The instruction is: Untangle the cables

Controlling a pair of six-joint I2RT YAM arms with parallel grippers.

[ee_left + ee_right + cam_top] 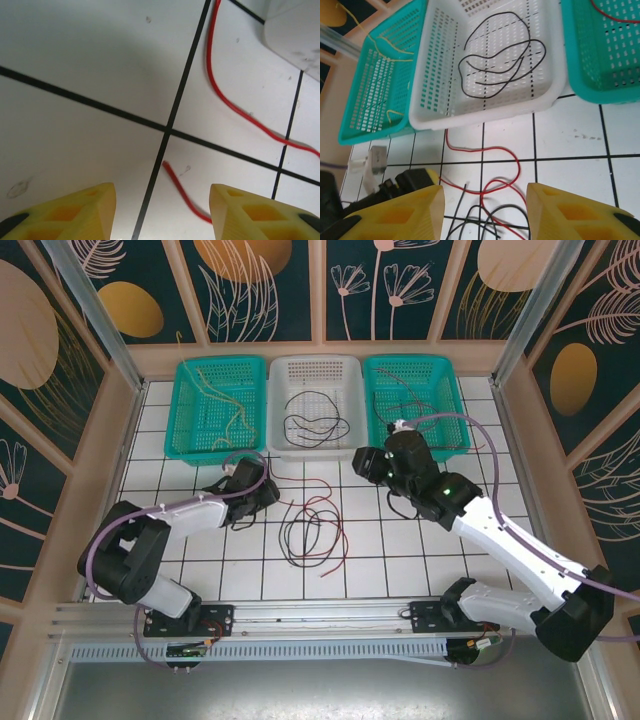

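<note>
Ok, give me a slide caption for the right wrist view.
Right gripper, jaws open, above the tangled red and black cables; behind them, a white basket holding a black cable.

The top camera looked down from above the 6 o'clock edge of the worktop (390,550), the left wrist camera sat very close over tiles and a red cable (220,95), and the right wrist camera, farther off, faced 12 o'clock toward the white basket (485,114) that the top view shared.

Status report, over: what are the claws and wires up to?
Left gripper open, low over red cable end. Right gripper open above tangled cables, red and black, on tiles. Nothing blocking.
</note>
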